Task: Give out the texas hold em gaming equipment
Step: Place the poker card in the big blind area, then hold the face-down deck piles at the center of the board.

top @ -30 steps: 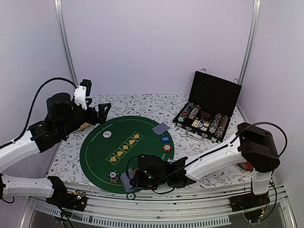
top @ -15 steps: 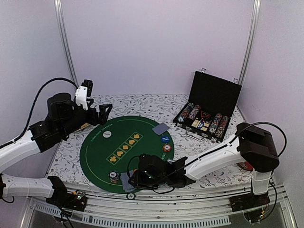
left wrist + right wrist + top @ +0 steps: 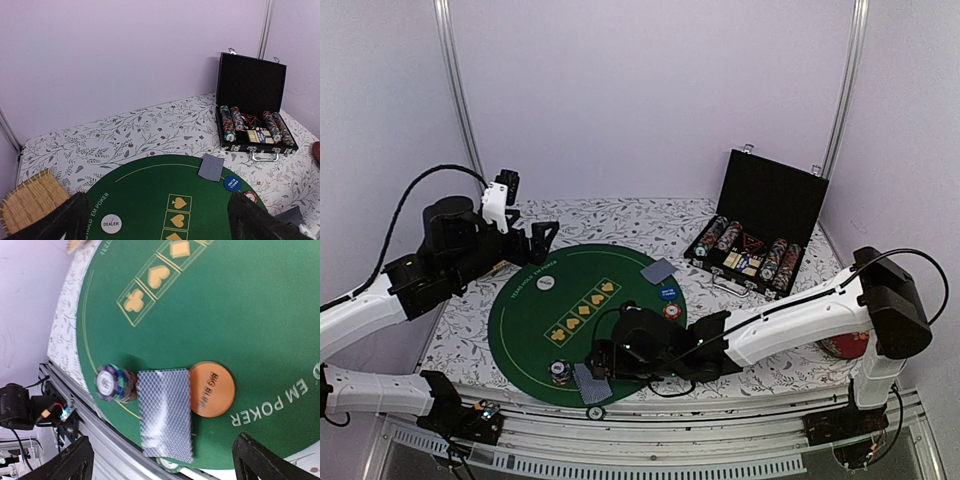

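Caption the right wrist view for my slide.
Open right gripper over blue-grey patterned playing cards, flanked by a striped chip stack and a round orange BIG BLIND button on green felt.

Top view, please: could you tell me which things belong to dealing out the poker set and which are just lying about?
For the job: near cards, far cards, chip stack, dealer button, big blind button, small blind button, chip case.
Lying about: bamboo mat, red disc.
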Controlling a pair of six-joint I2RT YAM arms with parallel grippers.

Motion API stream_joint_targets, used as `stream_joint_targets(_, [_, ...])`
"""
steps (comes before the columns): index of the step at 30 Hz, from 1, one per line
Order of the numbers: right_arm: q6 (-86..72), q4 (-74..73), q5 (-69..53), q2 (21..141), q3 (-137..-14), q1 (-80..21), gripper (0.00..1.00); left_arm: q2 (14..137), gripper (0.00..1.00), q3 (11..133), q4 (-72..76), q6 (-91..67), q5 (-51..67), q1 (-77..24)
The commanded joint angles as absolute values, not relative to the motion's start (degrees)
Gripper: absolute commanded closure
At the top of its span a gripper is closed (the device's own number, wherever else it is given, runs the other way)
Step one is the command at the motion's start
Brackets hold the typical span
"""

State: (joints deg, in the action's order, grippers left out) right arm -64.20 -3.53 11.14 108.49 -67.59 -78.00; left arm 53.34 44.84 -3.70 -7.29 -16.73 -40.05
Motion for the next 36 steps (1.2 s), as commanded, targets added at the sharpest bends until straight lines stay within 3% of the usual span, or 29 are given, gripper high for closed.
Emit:
stream_joint_targets(1, [-53.1, -12.8, 15.8, 103.9, -75.4, -78.4, 0.01, 54.4, 0.02, 43.6, -2.6, -6.2, -16.0, -39.2])
stream_joint_targets(5, [-40.9, -19.6, 18.0, 98.0, -75.6, -77.5, 0.01, 55.9, 0.02, 43.4, -2.3, -5.4, -15.2, -39.3])
stream_joint_targets(10, [-15.6, -23.6, 7.5, 86.1, -67.0, -73.7, 0.01, 58.7, 0.02, 43.4, -1.3, -3.7, -6.1, -39.2])
stream_joint_targets(12, [-7.7, -26.7, 5.6, 81.5, -63.6, -72.0, 0.01, 60.1, 0.05, 43.8, -1.9, -3.3, -0.6, -39.4])
stream_joint_targets(15, [3.0, -26.7, 3.4, 74.2, -56.7, -69.3, 0.01, 63.8, 0.18, 46.3, -5.3, -7.0, 6.6, -40.1])
stream_joint_targets(19, [15.5, -24.9, 5.2, 67.9, -48.8, -67.0, 0.01, 71.6, 0.24, 47.8, -5.6, -17.0, 16.6, -44.3])
stream_joint_targets(26, [24.6, -25.0, 1.3, 72.7, -43.0, -62.0, 0.01, 85.7, 0.15, 47.4, 8.9, -29.1, 21.2, -51.8])
stream_joint_targets(31, [26.7, -24.2, 0.8, 80.0, -43.3, -58.2, 0.01, 93.1, 0.02, 47.6, 13.8, -32.2, 21.9, -52.9])
stream_joint_targets(36, [29.2, -20.7, -1.2, 82.5, -44.5, -54.4, 0.01, 100.8, 0.03, 50.6, 14.8, -33.7, 22.4, -54.2])
